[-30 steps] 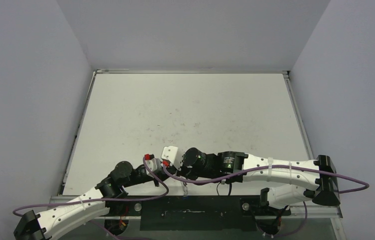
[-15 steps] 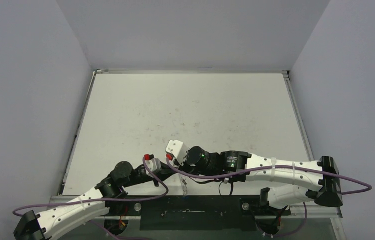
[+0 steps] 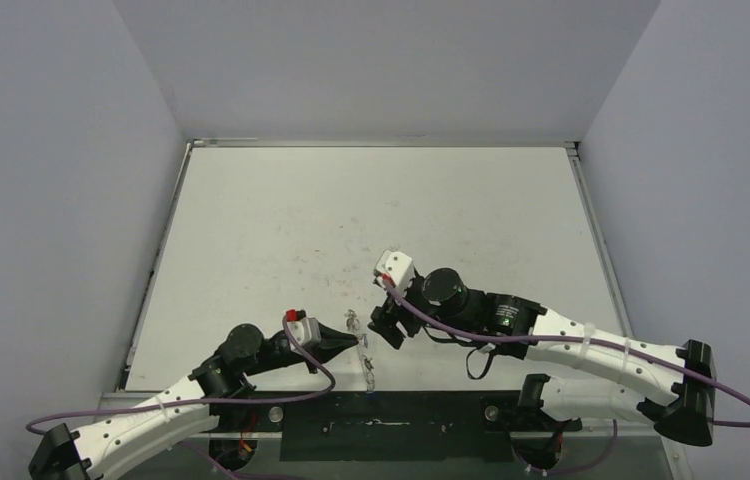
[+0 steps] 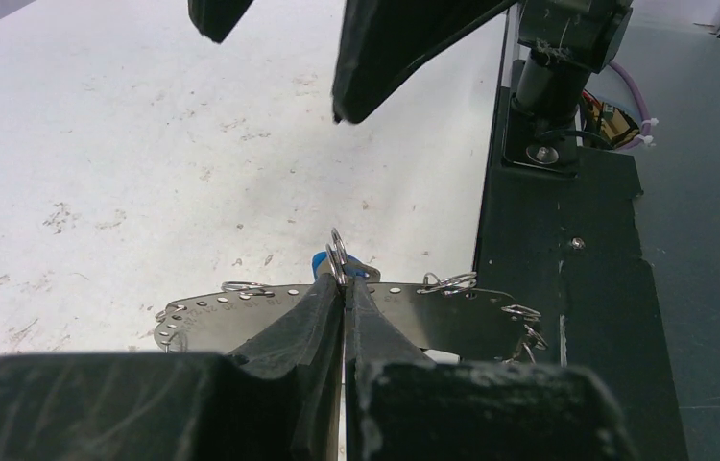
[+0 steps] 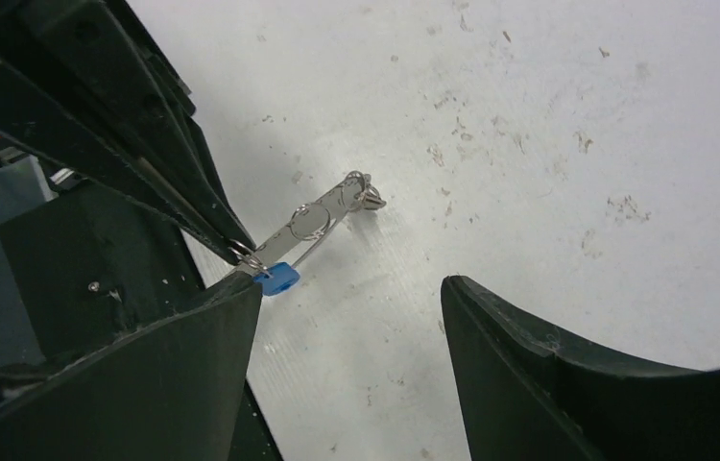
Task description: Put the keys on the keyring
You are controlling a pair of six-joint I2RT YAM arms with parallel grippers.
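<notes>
Right gripper point(image 3: 384, 328) farther back, agape; left gripper point(image 4: 345, 284) seemingly tight on flat perforated keyring point(image 4: 438, 319).

From above the near edge, the top camera looked down over the whole table point(image 3: 371, 220). Both wrist cameras sat low and close, facing one another, sharing the keyring point(image 4: 433, 322) near that edge.

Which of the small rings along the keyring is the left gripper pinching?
The middle ring, standing upright beside the blue key. The left gripper is shut on it; the other rings lie flat along the keyring.
</notes>
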